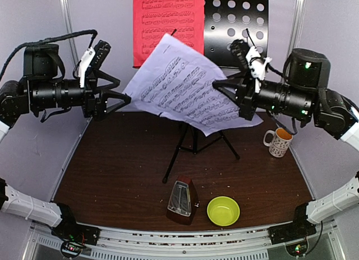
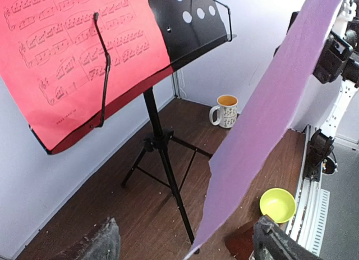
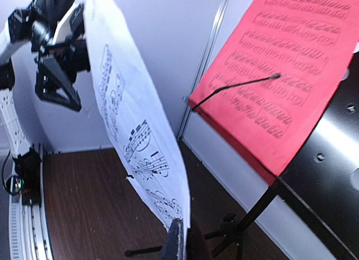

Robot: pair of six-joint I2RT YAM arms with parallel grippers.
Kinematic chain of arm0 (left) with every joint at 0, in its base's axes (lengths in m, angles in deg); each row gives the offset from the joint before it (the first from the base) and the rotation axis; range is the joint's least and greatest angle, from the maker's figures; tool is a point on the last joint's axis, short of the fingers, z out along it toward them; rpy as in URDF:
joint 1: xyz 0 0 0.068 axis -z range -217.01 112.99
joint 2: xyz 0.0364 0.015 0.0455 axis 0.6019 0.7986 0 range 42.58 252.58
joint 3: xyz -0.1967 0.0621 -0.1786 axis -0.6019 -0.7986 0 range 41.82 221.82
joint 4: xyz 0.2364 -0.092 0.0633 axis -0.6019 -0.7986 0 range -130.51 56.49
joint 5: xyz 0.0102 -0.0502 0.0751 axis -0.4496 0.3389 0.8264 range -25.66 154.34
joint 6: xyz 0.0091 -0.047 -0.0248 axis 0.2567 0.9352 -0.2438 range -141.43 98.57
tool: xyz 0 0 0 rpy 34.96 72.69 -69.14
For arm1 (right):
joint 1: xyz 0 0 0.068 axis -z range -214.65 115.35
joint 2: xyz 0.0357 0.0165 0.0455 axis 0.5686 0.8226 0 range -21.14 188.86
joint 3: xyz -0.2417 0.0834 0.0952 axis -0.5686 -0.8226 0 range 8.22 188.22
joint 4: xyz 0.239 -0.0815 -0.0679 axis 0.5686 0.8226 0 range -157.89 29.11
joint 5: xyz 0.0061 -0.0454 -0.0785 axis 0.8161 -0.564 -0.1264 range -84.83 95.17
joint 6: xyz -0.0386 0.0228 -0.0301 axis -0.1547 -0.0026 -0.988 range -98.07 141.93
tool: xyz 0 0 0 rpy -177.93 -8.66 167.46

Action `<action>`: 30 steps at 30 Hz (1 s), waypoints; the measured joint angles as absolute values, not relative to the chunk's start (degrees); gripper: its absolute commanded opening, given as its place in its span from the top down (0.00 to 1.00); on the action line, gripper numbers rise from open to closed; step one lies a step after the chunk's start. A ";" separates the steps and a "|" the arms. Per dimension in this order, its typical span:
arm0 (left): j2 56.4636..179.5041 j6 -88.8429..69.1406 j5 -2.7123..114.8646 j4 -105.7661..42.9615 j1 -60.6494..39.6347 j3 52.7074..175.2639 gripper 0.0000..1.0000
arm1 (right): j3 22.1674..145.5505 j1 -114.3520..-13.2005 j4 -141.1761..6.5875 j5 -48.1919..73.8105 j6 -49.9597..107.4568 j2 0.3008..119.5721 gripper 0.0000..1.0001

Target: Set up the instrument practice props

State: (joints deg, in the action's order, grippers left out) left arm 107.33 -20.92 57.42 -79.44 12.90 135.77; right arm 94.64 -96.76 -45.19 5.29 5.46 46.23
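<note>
The black music stand (image 1: 235, 24) stands at the back of the table on tripod legs. The red sheet (image 1: 168, 24) rests on the left half of its desk. The white sheet (image 1: 185, 86) hangs tilted in the air in front of the stand. My right gripper (image 1: 230, 89) is shut on its right edge, seen close in the right wrist view (image 3: 179, 240). My left gripper (image 1: 124, 100) is open at the sheet's left edge. The sheet's lower corner (image 2: 193, 250) hangs loose between the spread fingers (image 2: 101, 243). The brown metronome (image 1: 181, 201) stands near the front edge.
A yellow-green bowl (image 1: 223, 210) sits right of the metronome. A patterned mug (image 1: 277, 142) stands at the right, below my right arm. The stand's tripod legs (image 1: 193, 142) spread over the table's middle. Grey walls close in the back and sides.
</note>
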 measured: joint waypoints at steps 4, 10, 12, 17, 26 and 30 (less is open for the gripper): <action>108.40 -20.87 54.84 -74.59 12.90 135.44 0.16 | 93.89 -93.67 -52.27 9.64 10.99 43.61 1.00; 114.80 -19.85 48.90 -66.28 12.99 136.69 0.15 | 92.23 -90.05 -61.67 15.58 19.82 41.14 1.00; 117.03 -18.95 47.50 -62.89 13.25 136.97 0.14 | 91.88 -88.95 -63.84 17.22 22.54 40.70 1.00; 121.84 -15.02 43.98 -54.59 13.52 139.33 0.18 | 91.16 -86.72 -68.88 20.15 29.16 39.80 1.00; 123.48 -12.04 42.47 -47.44 12.86 142.85 0.08 | 89.06 -84.21 -74.76 21.83 36.98 36.79 1.00; 123.81 -11.32 39.91 -47.44 11.68 144.80 0.06 | 87.80 -83.44 -77.32 21.90 39.71 35.39 1.00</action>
